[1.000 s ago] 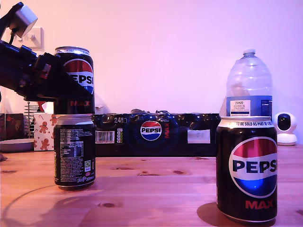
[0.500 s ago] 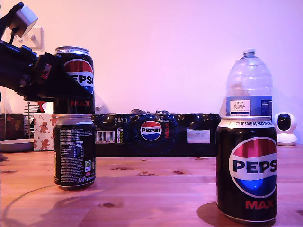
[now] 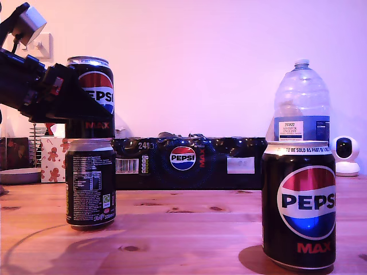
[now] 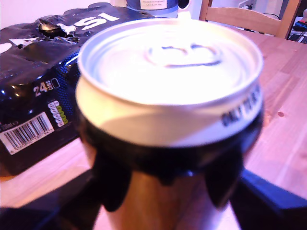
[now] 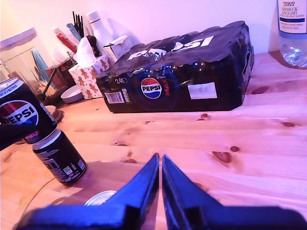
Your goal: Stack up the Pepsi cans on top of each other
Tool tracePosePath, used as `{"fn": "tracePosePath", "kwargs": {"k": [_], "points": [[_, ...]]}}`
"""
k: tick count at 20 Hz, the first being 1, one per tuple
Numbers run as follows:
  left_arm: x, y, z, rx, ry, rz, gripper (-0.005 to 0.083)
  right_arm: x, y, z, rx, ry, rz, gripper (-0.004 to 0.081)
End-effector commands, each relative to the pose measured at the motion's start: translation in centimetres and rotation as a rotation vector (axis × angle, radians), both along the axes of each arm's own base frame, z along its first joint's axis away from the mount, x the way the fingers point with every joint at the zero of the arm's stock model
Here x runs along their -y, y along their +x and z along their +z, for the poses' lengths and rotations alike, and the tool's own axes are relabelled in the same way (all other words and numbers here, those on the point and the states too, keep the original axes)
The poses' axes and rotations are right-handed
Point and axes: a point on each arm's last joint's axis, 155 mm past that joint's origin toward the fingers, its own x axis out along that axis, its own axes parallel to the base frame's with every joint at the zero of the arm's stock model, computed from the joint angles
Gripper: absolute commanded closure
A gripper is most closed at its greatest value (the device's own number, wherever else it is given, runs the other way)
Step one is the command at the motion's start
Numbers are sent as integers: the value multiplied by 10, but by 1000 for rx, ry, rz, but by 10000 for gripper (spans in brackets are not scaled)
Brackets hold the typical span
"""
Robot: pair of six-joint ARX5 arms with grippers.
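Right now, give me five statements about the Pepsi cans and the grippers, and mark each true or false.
1. My first gripper grips the upper Pepsi Max can. True.
2. That can sits on the lower Pepsi Max can. True.
3. My second gripper holds a can. False: its jaws are shut on nothing, above the wooden table.
4. The third Pepsi Max can is stacked. False: it stands alone on the table.
5. The Pepsi Max multipack lies behind the cans. True.
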Motion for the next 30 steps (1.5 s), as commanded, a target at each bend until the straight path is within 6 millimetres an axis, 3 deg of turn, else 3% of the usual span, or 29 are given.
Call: {"fn": "tracePosePath", "kwargs": {"k": [1, 8, 12, 22, 30], "points": [[3, -1, 6, -5, -22, -2, -20, -1, 0, 6, 17, -4, 7, 780], [-1, 3, 4, -21, -26, 34, -20, -1, 0, 6, 17, -4, 7, 780], [-1, 6, 13, 8, -33, 37, -20, -1, 0, 6, 17, -4, 7, 780], [-1, 10, 63, 109, -84, 51, -20, -1, 0, 6, 17, -4, 7, 780], [-3, 2, 98, 198, -109, 48, -20, -1, 0, 6, 17, -4, 7, 780]]}}
